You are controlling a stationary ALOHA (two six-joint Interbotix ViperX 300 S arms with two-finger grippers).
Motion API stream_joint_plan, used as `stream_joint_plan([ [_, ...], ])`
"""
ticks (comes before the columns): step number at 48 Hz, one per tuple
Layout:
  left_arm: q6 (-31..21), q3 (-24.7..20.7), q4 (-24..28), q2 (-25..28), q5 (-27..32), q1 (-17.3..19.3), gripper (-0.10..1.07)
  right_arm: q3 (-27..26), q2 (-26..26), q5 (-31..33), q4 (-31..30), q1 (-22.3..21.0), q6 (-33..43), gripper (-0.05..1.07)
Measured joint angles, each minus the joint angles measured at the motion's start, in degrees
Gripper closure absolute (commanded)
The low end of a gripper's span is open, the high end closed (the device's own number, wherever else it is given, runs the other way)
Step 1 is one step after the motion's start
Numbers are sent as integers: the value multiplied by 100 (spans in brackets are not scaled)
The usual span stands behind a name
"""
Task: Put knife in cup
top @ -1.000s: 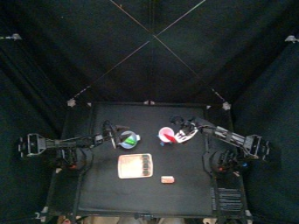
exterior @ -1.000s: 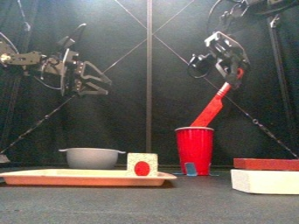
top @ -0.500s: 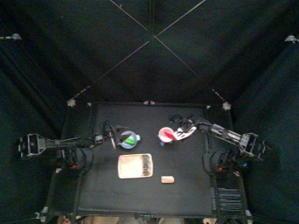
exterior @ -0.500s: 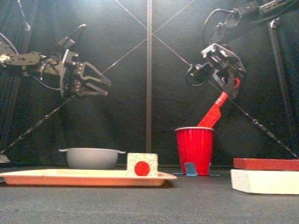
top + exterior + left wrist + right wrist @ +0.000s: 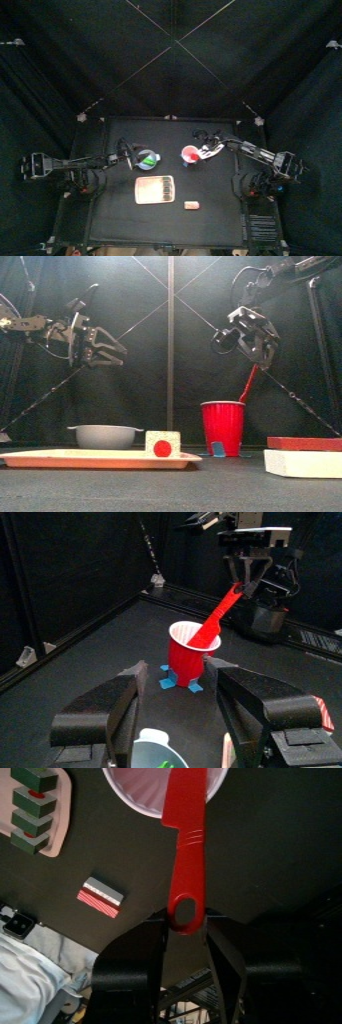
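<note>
Right hand (image 5: pixel 249 344) jaws apart above cup (image 5: pixel 223 428); knife (image 5: pixel 247 384) released, blade inside cup, handle leaning out. Risk: long handle overbalances, tipping cup. Left hand (image 5: pixel 96 348) open, idle.

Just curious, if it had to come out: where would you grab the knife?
Grip the knife's handle end, which sticks up above the cup, coming from above along its lean. Its other end is down inside the cup, out of reach.
</note>
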Motion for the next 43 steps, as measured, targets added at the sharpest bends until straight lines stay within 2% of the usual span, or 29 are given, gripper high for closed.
stream_joint_plan([
  [9, -9, 0, 0, 0, 0, 0, 12, -35, 0, 9, -18, 0, -9, 33],
  [22, 0, 9, -9, 0, 0, 9, 12, -352, 0, 9, -53, 0, 0, 33],
  [43, 0, 18, -9, 0, 0, 9, 12, -290, 0, 0, -105, 9, -44, 33],
])
